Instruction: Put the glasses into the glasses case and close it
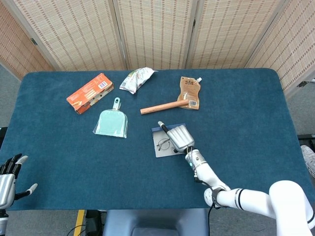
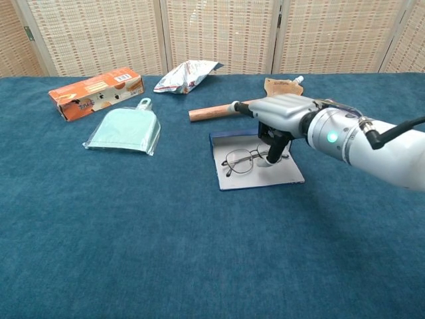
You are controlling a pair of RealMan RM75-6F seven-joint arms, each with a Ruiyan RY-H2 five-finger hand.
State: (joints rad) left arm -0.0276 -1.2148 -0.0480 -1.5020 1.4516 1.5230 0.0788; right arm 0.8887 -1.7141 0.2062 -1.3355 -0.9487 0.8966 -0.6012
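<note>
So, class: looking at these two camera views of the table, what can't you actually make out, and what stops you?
- Whether the right hand touches the glasses: its fingers cover one end in the chest view, and the head view is too small.
- Glasses case: the hand hides part of it.
- Left hand: cut by the head view's edge.
- Print on the orange box: too small.
</note>
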